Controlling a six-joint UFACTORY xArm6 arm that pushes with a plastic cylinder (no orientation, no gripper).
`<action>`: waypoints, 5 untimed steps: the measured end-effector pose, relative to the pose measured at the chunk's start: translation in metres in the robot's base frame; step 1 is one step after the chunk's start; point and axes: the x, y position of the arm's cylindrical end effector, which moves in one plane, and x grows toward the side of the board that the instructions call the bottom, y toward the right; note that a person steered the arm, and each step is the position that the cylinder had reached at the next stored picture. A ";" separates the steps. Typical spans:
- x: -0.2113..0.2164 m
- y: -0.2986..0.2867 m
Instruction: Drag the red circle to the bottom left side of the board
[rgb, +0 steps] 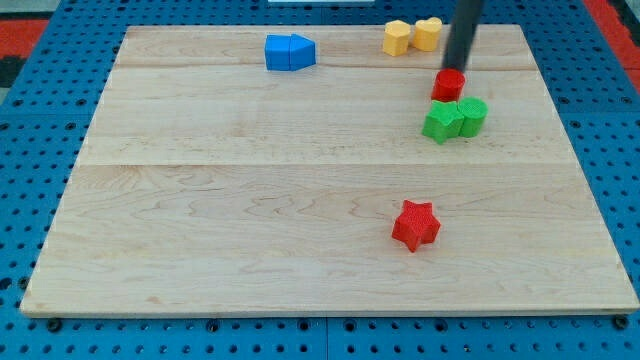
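Note:
The red circle (449, 85) sits near the view's top right of the wooden board (200, 230). It lies just above a green star (441, 122) and a green circle (471, 115), close to or touching them. My tip (457, 69) is right at the upper edge of the red circle, touching it or nearly so. The dark rod rises from there out of the view's top.
A blue cube and a blue pentagon-like block (290, 52) stand together at the top centre-left. Two yellow blocks (412, 36) lie at the top, left of the rod. A red star (415, 224) lies lower, right of centre. Blue pegboard surrounds the board.

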 end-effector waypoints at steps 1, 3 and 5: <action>0.005 0.065; 0.048 -0.032; 0.053 -0.100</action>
